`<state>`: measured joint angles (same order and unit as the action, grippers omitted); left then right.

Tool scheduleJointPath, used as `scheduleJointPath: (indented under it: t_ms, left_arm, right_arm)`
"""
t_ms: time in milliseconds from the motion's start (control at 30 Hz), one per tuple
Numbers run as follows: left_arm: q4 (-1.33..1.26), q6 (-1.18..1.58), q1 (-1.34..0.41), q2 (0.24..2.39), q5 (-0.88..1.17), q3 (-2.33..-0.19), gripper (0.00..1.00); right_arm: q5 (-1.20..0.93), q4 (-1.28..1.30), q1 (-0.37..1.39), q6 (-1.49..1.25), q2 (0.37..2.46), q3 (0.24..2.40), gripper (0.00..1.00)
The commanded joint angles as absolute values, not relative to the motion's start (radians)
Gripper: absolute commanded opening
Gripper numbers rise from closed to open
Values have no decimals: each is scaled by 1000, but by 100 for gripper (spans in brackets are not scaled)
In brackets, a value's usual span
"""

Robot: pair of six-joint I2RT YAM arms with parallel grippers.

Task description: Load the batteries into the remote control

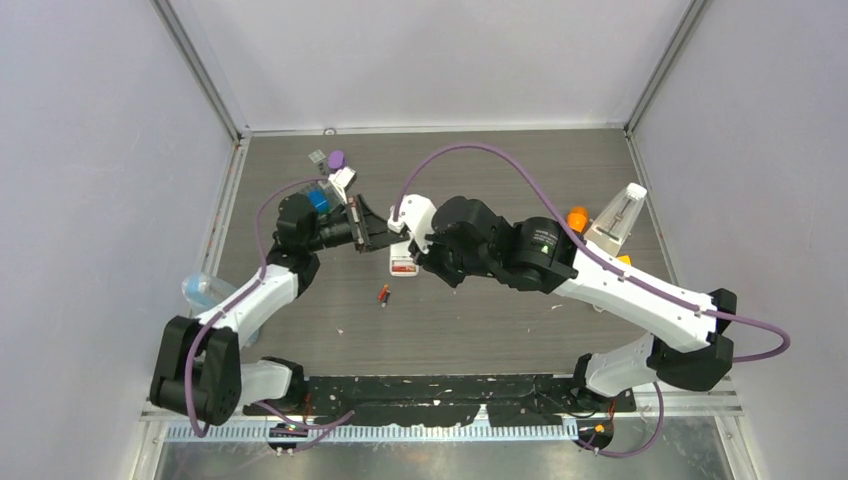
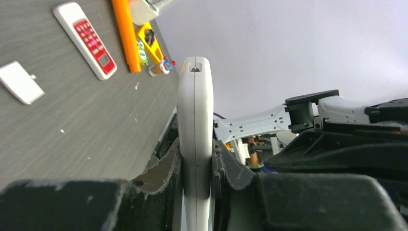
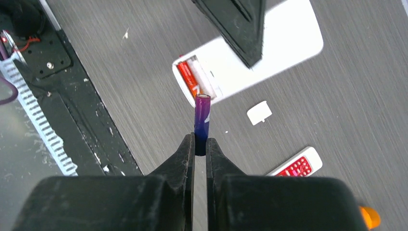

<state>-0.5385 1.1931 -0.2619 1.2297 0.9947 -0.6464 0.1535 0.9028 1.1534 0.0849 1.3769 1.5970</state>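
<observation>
The left gripper (image 2: 196, 156) is clamped on the white remote (image 2: 195, 106), which is seen edge-on with its long axis running straight out from the fingers. The open battery bay (image 3: 202, 79) at one end of the remote holds one red-orange battery (image 3: 185, 79). A loose battery (image 1: 383, 294) lies on the table (image 1: 480, 330) near the grippers. The right gripper (image 3: 201, 144) pinches a blue-purple battery (image 3: 202, 113) by its base. Its axis is in line with the fingers and its free tip points at the bay's edge. Contact cannot be judged.
</observation>
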Motion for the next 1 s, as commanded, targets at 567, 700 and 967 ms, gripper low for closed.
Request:
scheduleJointPath:
  t_ms: [567, 700, 967]
  left_arm:
    - [-418, 1128, -331, 1357, 1057, -704, 0]
    - [-346, 1092, -331, 1357, 1059, -721, 0]
    - [-342, 1107, -333, 1362, 1065, -719, 0]
  right_arm:
    - [256, 1089, 1198, 220, 1608, 1765, 6]
    - [224, 1087, 1203, 221, 1614, 1765, 7]
    - [196, 1076, 1215, 224, 1627, 1748, 8]
